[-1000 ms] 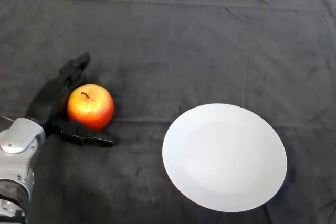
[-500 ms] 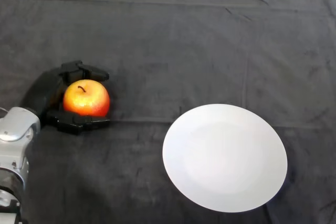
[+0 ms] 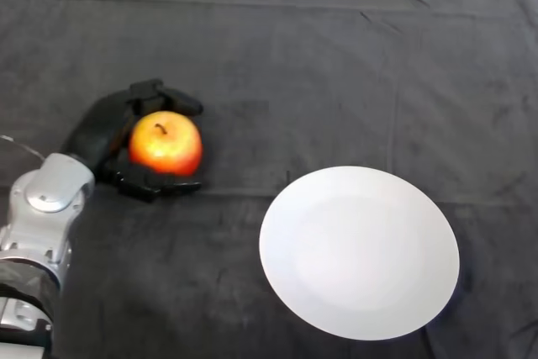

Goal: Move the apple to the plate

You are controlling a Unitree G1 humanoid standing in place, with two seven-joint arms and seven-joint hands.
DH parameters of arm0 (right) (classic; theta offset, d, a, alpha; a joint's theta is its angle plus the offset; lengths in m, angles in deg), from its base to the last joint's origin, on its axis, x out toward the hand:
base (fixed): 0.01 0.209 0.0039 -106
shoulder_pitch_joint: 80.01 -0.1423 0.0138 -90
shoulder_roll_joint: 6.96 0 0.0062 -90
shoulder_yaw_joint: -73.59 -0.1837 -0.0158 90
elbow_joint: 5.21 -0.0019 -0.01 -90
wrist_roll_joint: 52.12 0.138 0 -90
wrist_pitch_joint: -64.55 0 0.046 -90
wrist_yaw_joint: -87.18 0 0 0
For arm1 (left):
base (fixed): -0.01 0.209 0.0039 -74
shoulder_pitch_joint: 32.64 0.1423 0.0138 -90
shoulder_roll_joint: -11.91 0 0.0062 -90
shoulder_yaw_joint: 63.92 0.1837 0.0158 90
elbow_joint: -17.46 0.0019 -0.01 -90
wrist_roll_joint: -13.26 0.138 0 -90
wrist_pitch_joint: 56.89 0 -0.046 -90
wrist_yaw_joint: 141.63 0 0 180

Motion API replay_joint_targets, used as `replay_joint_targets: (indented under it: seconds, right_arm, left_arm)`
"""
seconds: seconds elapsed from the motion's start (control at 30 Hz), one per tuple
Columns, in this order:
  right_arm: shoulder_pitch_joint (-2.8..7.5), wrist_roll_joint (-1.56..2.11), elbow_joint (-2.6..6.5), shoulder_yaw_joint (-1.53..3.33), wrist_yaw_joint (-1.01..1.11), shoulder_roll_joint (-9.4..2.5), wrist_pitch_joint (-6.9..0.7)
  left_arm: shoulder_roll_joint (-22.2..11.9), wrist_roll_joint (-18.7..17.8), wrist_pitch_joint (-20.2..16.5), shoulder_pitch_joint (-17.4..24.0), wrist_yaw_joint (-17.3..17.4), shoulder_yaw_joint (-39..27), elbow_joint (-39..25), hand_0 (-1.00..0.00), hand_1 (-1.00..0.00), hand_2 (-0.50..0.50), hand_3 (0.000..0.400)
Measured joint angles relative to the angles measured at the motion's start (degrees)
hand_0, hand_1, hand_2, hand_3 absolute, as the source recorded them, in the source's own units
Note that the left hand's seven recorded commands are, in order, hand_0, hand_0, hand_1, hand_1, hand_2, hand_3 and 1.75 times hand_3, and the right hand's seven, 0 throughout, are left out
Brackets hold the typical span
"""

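A red and yellow apple with its stem up sits in my left hand at the left of the table. The black fingers curl over the apple's far side and the thumb wraps under its near side. A round white plate lies flat on the dark cloth to the lower right, a short way right of the apple and apart from it. The plate holds nothing.
The dark cloth covers the whole table, with a few creases at the back. My silver-grey forearm comes in from the lower left corner.
The hand closed round the apple, fingers curling over its far side. Hand and apple have since moved right and a little away from me, toward the plate.
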Motion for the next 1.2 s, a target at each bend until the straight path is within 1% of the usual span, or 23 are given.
replay_joint_targets:
  seconds: [0.2, 0.37, 0.53, 0.63, 0.83, 1.0, 1.07, 1.2]
  right_arm:
    - [0.0, 0.0, -0.04, 0.0, 0.0, 0.0, -0.02]
    - [0.0, 0.0, -0.17, -0.02, 0.0, 0.01, -0.09]
    - [0.0, 0.01, -0.23, -0.03, 0.0, 0.01, -0.46]
    - [0.01, 0.01, -0.71, -0.03, 0.0, 0.01, -0.54]
    - [0.01, 0.01, -0.91, -0.02, 0.0, 0.01, -0.58]
    - [0.01, 0.01, -1.4, -0.02, 0.0, 0.01, -0.62]
    - [0.02, 0.01, -1.52, -0.02, 0.0, 0.0, -0.64]
    - [0.02, 0.01, -1.55, -0.02, 0.0, -0.01, -0.96]
  left_arm:
    - [1.8, 2.1, 0.1, 1.3, -2.5, 3.0, -6.1, -1.0, -0.98, -0.01, 0.4]
    - [4.2, 2.2, -0.1, 3.0, -3.7, 5.9, -9.2, -1.0, -0.99, -0.01, 0.4]
    - [5.1, 2.2, -1.4, 4.5, -4.7, 9.2, -13.8, -1.0, -0.99, -0.01, 0.4]
    - [5.6, 2.1, -2.1, 4.6, -4.9, 11.5, -15.8, -1.0, -0.99, -0.01, 0.4]
    - [5.9, 1.9, -3.0, 4.6, -5.5, 16.4, -18.4, -1.0, -0.98, -0.01, 0.4]
    - [5.9, 1.3, -3.6, 4.8, -5.8, 18.8, -18.5, -1.0, -0.99, -0.01, 0.4]
    - [6.0, 1.3, -4.1, 5.7, -6.2, 20.1, -19.4, -1.0, -0.98, -0.01, 0.4]
    - [6.0, 0.8, -4.1, 7.0, -6.8, 24.0, -20.0, -1.0, -0.98, -0.01, 0.4]
